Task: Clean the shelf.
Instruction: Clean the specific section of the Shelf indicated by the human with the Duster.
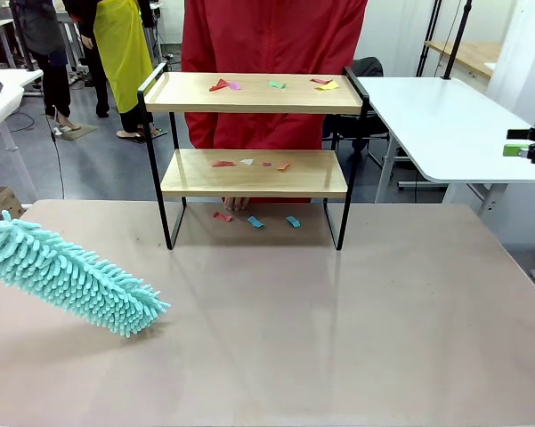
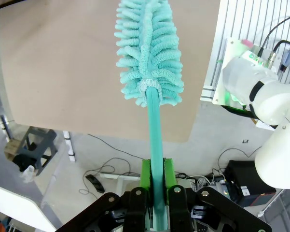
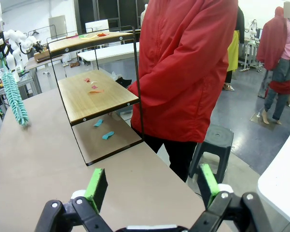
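The shelf [image 1: 249,105] stands at the far middle of the table, and its two wooden boards carry small coloured paper scraps [image 1: 276,84]. More scraps [image 1: 255,221] lie on the table under it. A teal fluffy duster [image 1: 71,276] reaches in from the left, its head low over the table, left of the shelf and nearer to me than it. In the left wrist view my left gripper [image 2: 157,169] is shut on the duster's handle [image 2: 155,125]. My right gripper [image 3: 152,186] is open and holds nothing, near the table's right corner, with the shelf [image 3: 94,99] ahead; it also shows at the right edge [image 1: 514,142].
A person in a red coat [image 1: 267,44] stands close behind the shelf. A white table [image 1: 445,124] adjoins at the back right. The brown table [image 1: 338,311] has free room in front of the shelf. A dark stool [image 3: 217,140] stands on the floor beside the person.
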### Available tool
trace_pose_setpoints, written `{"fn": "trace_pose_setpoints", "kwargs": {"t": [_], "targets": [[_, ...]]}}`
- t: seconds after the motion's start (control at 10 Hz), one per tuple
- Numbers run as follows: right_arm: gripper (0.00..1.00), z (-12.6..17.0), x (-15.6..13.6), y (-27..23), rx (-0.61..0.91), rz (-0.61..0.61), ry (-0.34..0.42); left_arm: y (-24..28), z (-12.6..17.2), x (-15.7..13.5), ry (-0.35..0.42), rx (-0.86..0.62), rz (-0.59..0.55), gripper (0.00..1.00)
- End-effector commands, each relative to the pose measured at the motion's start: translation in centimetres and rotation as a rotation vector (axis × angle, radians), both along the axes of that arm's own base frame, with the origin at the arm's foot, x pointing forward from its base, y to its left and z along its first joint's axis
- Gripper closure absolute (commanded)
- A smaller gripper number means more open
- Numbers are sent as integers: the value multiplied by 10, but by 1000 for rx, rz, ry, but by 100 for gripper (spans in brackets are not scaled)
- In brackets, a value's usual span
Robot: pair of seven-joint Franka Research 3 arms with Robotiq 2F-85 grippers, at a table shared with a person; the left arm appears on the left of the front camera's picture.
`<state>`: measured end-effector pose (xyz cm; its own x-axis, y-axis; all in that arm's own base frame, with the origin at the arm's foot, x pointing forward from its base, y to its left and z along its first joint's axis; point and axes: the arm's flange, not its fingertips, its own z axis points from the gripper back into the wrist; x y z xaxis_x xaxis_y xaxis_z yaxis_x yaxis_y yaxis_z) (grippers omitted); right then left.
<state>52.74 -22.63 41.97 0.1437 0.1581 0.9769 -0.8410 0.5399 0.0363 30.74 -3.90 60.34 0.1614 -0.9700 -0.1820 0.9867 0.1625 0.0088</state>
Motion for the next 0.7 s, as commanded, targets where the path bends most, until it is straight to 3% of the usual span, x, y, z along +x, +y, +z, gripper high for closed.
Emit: {"fn": "trace_pose_setpoints", "kwargs": {"t": [0.0,0.2,0.4,0.6], "targets": [[0,2,1,1,-1,1,-3,-1,1,-1,-6,-7,14,87],[0,2,1,1,-1,1,-3,0,0,0,0,0,0,87],[0,2,1,1,-1,1,-3,-1,-13,16,34,-376,-54,87],[0,2,1,1,-1,1,-3,-18,-21,23,63,-441,-81,87]]}}
